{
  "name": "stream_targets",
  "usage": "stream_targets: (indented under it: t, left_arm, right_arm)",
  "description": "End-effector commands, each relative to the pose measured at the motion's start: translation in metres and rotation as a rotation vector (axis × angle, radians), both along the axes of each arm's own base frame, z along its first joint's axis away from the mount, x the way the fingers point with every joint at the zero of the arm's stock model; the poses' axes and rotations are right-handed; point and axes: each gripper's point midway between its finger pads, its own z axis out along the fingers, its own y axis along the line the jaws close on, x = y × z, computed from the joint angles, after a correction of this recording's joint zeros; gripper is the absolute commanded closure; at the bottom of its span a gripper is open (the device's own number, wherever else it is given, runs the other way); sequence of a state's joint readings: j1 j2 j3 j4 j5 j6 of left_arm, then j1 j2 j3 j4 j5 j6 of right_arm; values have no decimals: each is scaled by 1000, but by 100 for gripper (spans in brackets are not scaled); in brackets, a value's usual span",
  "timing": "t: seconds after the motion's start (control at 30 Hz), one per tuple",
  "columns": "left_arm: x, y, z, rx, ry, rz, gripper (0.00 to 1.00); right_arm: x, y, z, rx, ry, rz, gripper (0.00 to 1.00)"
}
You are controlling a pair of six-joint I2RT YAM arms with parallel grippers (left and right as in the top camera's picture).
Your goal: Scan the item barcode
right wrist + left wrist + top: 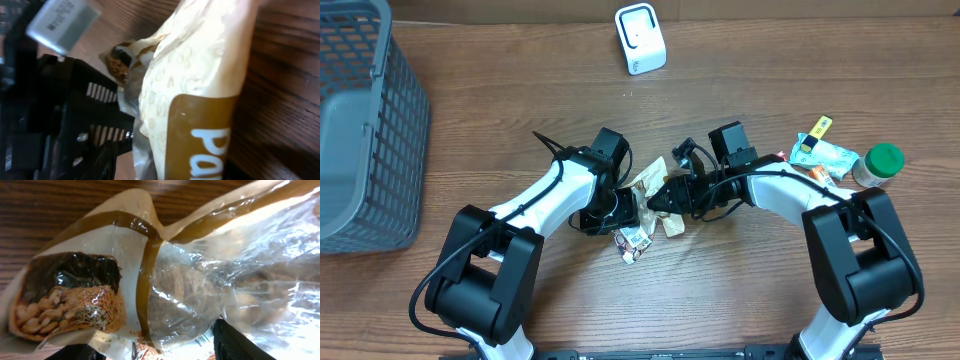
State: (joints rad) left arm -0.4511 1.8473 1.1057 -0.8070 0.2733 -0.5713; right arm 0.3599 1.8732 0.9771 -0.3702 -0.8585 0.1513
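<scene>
In the middle of the counter (pixel 740 300), at 6 o'clock from the white scanner (pixel 640 38), the crinkly snack pouch (pixel 210 280) looks light, floppy and slick, so I'd pinch its flat sealed edge; my left tool (pixel 625 214) clamps it, and I can't tell whether the right tool (pixel 660 198) grips.

My cream-and-brown snack packet (pixel 647 183), clear crinkled window, crumpled, raised off the wood mid-table, my white scanner (pixel 640 38) upright at the far edge
</scene>
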Motion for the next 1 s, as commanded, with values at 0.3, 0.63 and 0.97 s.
stream_targets:
  t: [0.3,0.63,0.97]
  left_arm:
    - [-9,22,-25,131,21,0,42]
    - [-8,26,-22,133,13,-70,56]
    - [48,58,29,149,-65,-66,55]
  right_arm:
    - [-15,25,-4,-24,0,37,52]
    - [-14,23,-6,-38,-2,32,71]
    - [-13,23,-6,-36,-6,32,75]
